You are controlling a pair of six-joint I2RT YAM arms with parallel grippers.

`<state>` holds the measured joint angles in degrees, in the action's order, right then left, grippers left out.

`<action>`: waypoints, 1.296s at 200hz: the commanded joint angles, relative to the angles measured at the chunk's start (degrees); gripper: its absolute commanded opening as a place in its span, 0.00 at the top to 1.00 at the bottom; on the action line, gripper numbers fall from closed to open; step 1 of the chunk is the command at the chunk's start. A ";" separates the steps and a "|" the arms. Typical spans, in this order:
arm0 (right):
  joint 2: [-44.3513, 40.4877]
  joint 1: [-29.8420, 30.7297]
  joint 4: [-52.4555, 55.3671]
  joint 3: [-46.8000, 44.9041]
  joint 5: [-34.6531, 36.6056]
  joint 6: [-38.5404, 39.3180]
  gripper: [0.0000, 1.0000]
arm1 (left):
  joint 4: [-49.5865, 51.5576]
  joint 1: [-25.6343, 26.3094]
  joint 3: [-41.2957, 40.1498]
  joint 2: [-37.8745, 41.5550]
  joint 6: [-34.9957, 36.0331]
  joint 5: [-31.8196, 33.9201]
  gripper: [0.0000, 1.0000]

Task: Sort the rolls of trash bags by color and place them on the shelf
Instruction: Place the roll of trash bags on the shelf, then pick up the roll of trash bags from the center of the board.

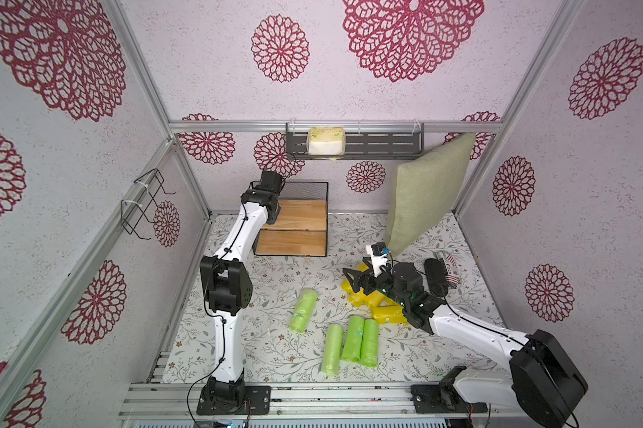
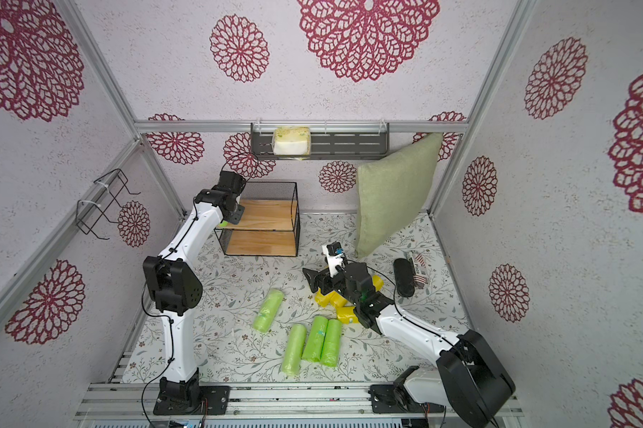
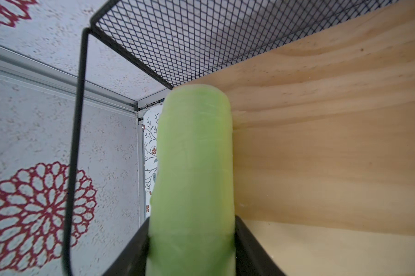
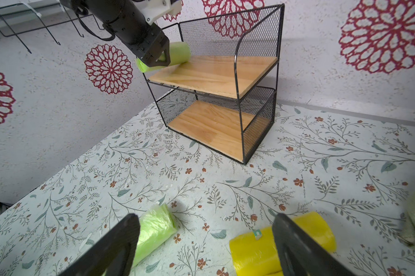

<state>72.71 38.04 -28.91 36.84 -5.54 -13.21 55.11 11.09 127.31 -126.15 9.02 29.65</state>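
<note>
Lime-green roll (image 3: 194,148), smooth and soft, sits clamped in left gripper (image 3: 192,227) at nine o'clock on shelf (image 4: 225,74); right gripper (image 4: 205,218) gapes empty.

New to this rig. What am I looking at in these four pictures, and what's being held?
Two white robot arms, the left arm and the right arm, are bolted at the near edge of a flower-print table. Two pictures look down on the whole scene from overhead; the other two come from a camera on each arm's wrist. The left end effector holds a green roll of trash bags at the end of the upper board of a small mesh shelf. The right end effector is open and empty, over a pile of yellow rolls. Four more green rolls lie on the table, and a cushion leans in the far corner.
</note>
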 commanded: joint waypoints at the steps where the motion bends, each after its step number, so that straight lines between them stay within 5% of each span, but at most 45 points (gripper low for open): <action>1: 0.22 -0.34 -2.58 -0.94 1.33 -0.76 0.08 | -1.54 -0.63 -1.46 1.62 1.79 -0.67 0.47; 121: 1.30 -0.34 -3.68 -1.68 0.63 -2.21 0.08 | -4.58 -0.20 -4.27 6.24 -1.76 -1.75 0.30; 184: 1.78 -0.34 -3.40 -1.60 0.32 -2.54 0.08 | -4.46 2.20 -6.90 15.89 -7.51 -6.85 0.23; 259: 2.64 -0.38 1.07 -1.76 -0.25 -0.93 0.06 | -15.34 12.60 -45.27 41.39 -24.06 -23.99 0.23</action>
<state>75.22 38.04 -29.19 35.09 -5.85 -15.00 43.86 20.12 92.38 -89.41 -7.35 12.99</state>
